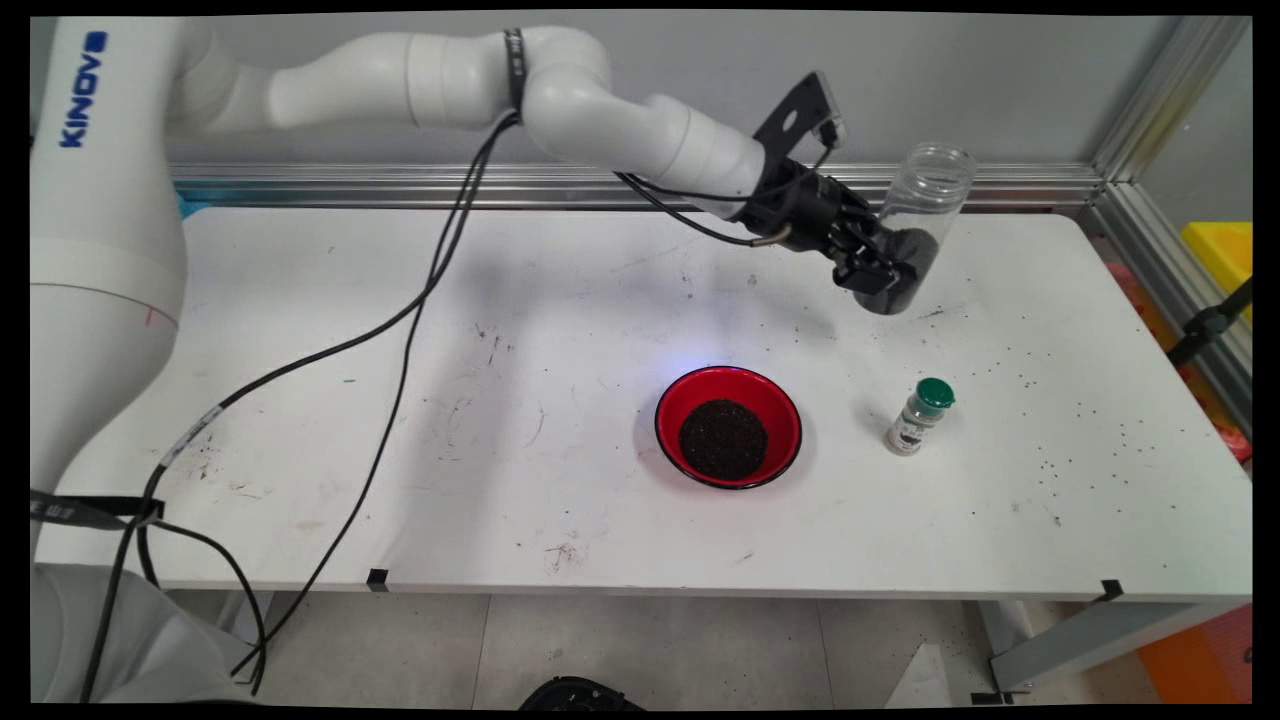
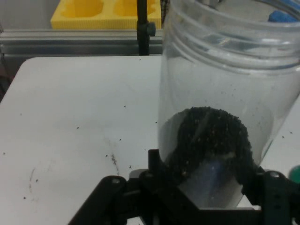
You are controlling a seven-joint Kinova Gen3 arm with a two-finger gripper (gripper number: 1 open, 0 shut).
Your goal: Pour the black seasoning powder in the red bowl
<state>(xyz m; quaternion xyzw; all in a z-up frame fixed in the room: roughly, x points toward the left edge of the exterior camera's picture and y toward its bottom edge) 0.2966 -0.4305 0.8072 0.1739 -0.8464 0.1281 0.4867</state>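
Note:
My gripper [image 1: 890, 268] is shut on a clear plastic jar [image 1: 925, 205], held above the table's back right, nearly upright with its open mouth up. A heap of dark grains fills the jar's bottom [image 2: 211, 140]; the fingers [image 2: 157, 166] clamp its lower sides. Below and left on the table sits a red bowl [image 1: 770, 395] with a mound of the same dark grains [image 1: 723, 438]. A small spice bottle with a green cap [image 1: 920, 415] stands right of the bowl.
Dark grains are scattered over the table's right side [image 1: 1050, 440]. An aluminium rail [image 1: 600, 185] runs along the back edge. Black cables [image 1: 400, 330] hang from the arm over the left half. A yellow tray [image 2: 103, 14] lies beyond the table's end.

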